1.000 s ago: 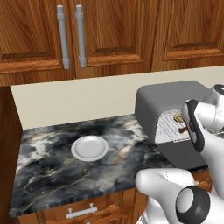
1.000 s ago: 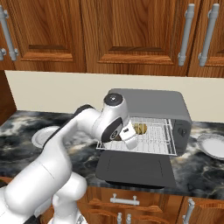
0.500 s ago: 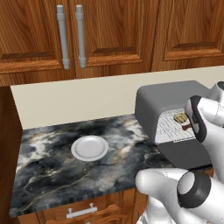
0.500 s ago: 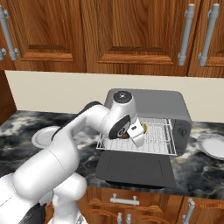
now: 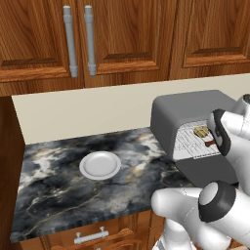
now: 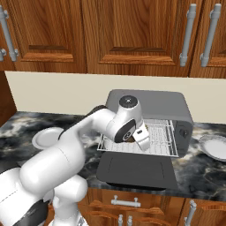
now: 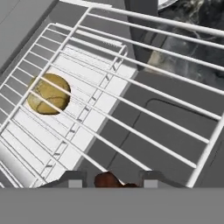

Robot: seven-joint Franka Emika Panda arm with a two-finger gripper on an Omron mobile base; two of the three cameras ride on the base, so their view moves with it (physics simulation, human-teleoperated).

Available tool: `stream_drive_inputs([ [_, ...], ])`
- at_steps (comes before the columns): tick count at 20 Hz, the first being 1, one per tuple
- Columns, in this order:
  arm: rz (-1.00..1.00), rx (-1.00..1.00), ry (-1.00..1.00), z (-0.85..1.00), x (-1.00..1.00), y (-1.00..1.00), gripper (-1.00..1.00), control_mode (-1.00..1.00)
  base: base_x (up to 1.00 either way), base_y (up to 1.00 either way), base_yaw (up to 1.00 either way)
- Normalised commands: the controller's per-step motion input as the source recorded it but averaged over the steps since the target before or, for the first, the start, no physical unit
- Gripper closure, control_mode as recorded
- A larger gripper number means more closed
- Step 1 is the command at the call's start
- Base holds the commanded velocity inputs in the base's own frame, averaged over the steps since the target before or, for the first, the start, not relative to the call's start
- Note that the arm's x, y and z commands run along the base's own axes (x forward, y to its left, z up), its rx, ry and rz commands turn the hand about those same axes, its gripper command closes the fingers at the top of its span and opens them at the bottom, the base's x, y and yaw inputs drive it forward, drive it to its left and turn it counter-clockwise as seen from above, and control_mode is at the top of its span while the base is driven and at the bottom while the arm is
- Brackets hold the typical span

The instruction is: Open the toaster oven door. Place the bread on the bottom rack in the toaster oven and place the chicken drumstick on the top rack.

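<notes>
The toaster oven (image 6: 152,103) (image 5: 183,110) stands on the counter with its door (image 6: 134,170) (image 5: 207,168) folded down flat. The top rack (image 6: 156,139) (image 7: 166,116) is pulled out over the door. Seen through its wires, the bread (image 7: 48,93) (image 5: 200,131) rests on the bottom rack (image 7: 76,133). My gripper (image 7: 111,180) (image 6: 141,137) hovers just above the top rack, shut on the chicken drumstick (image 7: 107,179). Only a brown bit of the drumstick shows between the finger tips.
One white plate (image 5: 100,165) (image 6: 46,137) lies on the marble counter left of the oven, another (image 6: 214,148) to its right. Wooden cabinets (image 6: 132,35) hang above. The counter's front edge runs just below the open door.
The hand has moved a little to the right and lower over the pulled-out rack, still holding the drumstick. The bread and the door have not moved.
</notes>
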Motion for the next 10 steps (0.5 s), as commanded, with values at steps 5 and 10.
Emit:
stream_drive_inputs([
  [5, 0.0, 0.0, -0.02, -0.17, 0.12, -0.25, 1.0, -1.0, 0.0, 0.0, 0.0],
  [10, -0.02, 0.0, 0.0, -0.06, 0.21, -0.2, 1.0, -1.0, 0.0, 0.0, 0.0],
])
